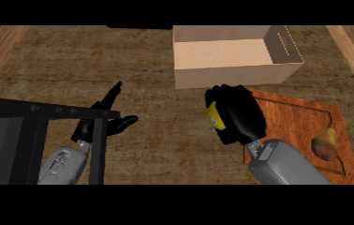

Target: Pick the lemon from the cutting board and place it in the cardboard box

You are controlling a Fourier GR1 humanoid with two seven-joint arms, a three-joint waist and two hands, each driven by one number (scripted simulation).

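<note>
My right hand [237, 114] curls round lemon [213, 116] at edge of cutting board [297, 116] | my left hand [119, 124], fingers spread | cardboard box [228, 74] just beyond

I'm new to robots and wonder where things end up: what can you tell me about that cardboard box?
The cardboard box is plain light brown, rectangular and open-topped, with nothing visible inside. Its right inner wall shows a row of small slots. It stands upright on the counter, just behind the cutting board. The right hand, curled round the lemon, sits in front of its front wall; whether they touch cannot be told.
</note>
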